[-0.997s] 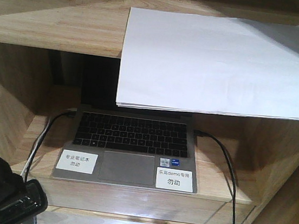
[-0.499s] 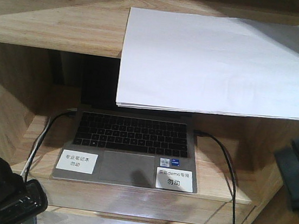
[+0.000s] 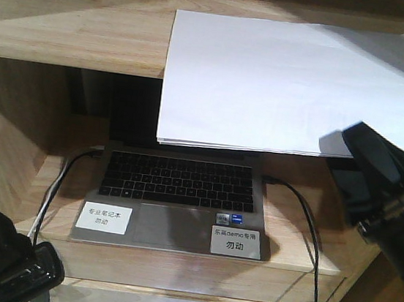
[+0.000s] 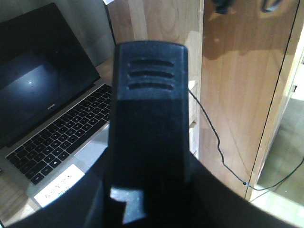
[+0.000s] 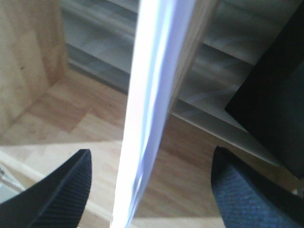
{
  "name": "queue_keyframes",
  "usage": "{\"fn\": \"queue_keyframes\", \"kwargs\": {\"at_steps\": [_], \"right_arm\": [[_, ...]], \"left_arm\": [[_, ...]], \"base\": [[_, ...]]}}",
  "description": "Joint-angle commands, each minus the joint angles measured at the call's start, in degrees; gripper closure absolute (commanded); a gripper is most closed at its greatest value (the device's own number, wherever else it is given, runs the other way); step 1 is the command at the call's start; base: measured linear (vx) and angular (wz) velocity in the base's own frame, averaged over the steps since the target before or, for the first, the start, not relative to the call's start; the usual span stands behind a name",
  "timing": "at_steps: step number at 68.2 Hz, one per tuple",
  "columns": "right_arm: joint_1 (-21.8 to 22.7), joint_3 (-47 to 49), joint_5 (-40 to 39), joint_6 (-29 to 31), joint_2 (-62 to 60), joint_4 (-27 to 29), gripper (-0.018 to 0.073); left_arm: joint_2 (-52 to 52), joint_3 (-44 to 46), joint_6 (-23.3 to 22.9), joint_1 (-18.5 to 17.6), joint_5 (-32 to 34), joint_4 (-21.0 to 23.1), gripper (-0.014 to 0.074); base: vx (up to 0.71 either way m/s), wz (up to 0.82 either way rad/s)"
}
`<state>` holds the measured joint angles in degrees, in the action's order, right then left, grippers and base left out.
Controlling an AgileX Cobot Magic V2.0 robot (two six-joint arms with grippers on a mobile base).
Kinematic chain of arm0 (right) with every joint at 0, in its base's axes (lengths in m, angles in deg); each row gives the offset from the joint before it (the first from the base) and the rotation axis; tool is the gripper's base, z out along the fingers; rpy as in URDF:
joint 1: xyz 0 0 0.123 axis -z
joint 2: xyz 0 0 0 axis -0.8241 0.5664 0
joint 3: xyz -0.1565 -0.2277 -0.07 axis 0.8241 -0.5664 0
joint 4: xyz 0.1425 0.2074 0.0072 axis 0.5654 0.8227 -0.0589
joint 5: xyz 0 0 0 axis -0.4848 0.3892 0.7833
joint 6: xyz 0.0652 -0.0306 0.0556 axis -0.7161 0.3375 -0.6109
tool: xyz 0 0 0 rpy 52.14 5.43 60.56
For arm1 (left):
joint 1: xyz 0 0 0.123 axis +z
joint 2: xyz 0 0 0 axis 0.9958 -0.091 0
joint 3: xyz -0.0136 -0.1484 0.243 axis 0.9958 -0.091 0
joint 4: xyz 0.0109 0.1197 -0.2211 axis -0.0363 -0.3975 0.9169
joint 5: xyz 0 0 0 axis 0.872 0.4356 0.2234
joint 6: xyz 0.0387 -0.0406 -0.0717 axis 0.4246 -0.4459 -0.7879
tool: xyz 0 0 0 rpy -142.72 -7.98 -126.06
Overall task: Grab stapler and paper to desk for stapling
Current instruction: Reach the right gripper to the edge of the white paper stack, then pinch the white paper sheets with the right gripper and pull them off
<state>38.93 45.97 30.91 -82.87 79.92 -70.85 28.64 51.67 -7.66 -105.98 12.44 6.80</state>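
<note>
My right pincer (image 5: 152, 153) stands wide open and empty, jaws straddling the edge of the thin stack of white paper sheets (image 3: 291, 88), which overhangs the top board of the light wooden shelf unit (image 3: 69, 31), upper right. The compartment below holds an open grey laptop (image 3: 175, 192). Lower left, my left pincer (image 3: 26, 266) clamps the small black stapler (image 4: 149, 95).

The right gripper (image 3: 352, 173) is seen raised at the right side of the front view, angled up and to the left from its dark wrist (image 3: 402, 234). Its jaws are spread wide, with the ribbed fingertips (image 5: 61, 190) set well apart. The left gripper (image 3: 4, 259) is seen low in the bottom left corner. It is closed on the black stapler, which fills its own view.
</note>
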Motion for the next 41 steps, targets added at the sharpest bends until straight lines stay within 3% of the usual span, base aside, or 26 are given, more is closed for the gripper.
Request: {"fn": "queue_keyframes", "kwargs": {"at_steps": [1,12,19,28,36,41], "right_arm": [[-0.1,3.5,-5.3,0.2,1.8,0.4,0.0052],[-0.1,6.2,-7.6,-1.3,5.3,0.4,0.0062],[-0.1,7.2,-8.6,-1.3,6.8,0.5,0.0118],[-0.1,7.7,-10.8,-1.8,7.8,0.4,0.0286],[-0.1,7.5,-10.8,-4.7,7.8,0.4,0.0519],[-0.1,7.2,-10.9,-6.2,7.8,-0.1,0.0575]], "left_arm": [[-0.4,1.7,0.0,0.1,4.9,3.7,0.0603],[-0.4,1.7,0.0,0.1,4.9,3.7,0.0603],[-0.4,1.7,0.0,0.1,4.9,3.7,0.0603],[-0.4,1.7,0.0,0.1,4.9,3.7,0.0603],[-0.4,1.7,0.0,0.1,4.9,3.7,0.0603],[-0.4,1.7,0.0,0.1,4.9,3.7,0.0603]], "base": [[0.0,0.0],[0.0,0.0],[0.0,0.0],[0.0,0.0],[0.0,0.0],[0.0,0.0]]}}
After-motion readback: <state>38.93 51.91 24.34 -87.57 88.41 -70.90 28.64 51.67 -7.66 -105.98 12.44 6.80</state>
